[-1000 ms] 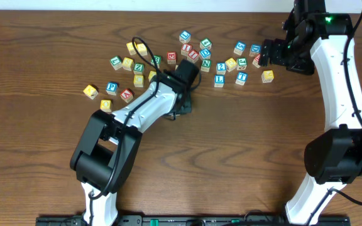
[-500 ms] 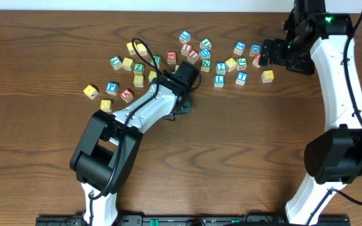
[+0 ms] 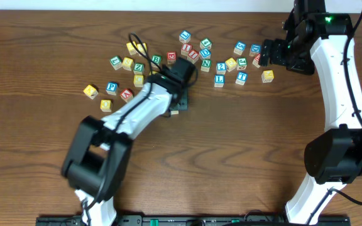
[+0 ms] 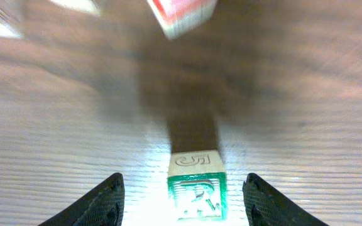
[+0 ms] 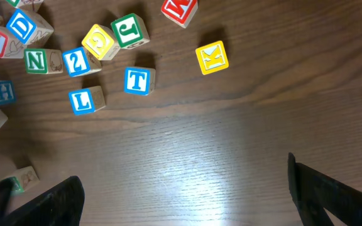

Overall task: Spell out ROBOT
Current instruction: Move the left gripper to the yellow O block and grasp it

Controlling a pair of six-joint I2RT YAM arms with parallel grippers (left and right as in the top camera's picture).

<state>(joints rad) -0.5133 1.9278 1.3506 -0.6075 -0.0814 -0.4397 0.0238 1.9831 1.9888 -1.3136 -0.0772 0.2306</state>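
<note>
A green letter R block [image 4: 197, 191] stands on the wood table between the open fingers of my left gripper [image 4: 184, 181]; neither finger touches it. Its side face shows a 5. In the overhead view my left gripper [image 3: 179, 100] sits just below the block pile, with the R block [image 3: 175, 112] at its tip. My right gripper [image 3: 261, 58] is open and empty, held above the right of the pile. In the right wrist view [image 5: 184, 188] it hangs over bare wood. A blue T block [image 5: 137, 80] lies close by.
Loose letter blocks lie scattered across the back of the table: a blue L [image 5: 82, 100], a yellow K [image 5: 211, 56], a green J [image 5: 129, 30], a green N [image 5: 38, 61]. A red block [image 4: 182, 14] lies beyond the R block. Small blocks [image 3: 109, 94] lie at the left.
My left arm has shifted a little back and to the left. The R block now shows on the table at the gripper's tip. The right arm has not moved.
</note>
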